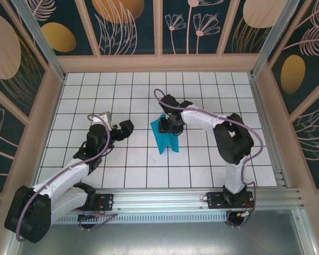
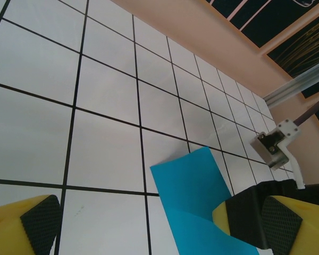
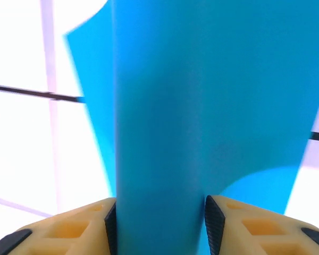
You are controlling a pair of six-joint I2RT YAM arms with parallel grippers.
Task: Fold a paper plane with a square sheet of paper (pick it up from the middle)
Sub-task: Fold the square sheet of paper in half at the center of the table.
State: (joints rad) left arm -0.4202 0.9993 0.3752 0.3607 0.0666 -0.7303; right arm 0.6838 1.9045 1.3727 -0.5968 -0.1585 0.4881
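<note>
Where the paper (image 1: 164, 142) sits near the middle of the desk (image 1: 212, 90), your right hand (image 1: 168, 125) is down on its far end. From that wrist you see a raised band of the sheet filling the gap between the half-parted pads (image 3: 112, 228) and touching both of them; you cannot tell whether that is a firm hold. Your left hand (image 1: 120, 129) hangs over the tiles just left of the paper, fingers spread wide, holding nothing.
</note>
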